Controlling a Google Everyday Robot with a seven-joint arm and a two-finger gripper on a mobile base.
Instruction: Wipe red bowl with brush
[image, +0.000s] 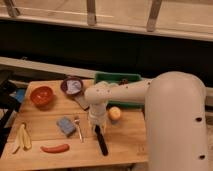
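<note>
The red bowl (42, 95) sits at the far left of the wooden table (50, 117). The brush (101, 141) lies on the table near the front edge; its black handle runs from under the gripper toward the front. My gripper (98, 125) points down right over the brush's upper end, well to the right of the bowl. The white arm (170, 115) fills the right side of the view.
A dark purple dish with white contents (72, 85) stands behind the gripper. A blue sponge (66, 125) and a silver fork (78, 129) lie left of the brush. An orange fruit (115, 113), a green bin (118, 80), a red pepper (55, 148) and a banana (22, 138) are also on the table.
</note>
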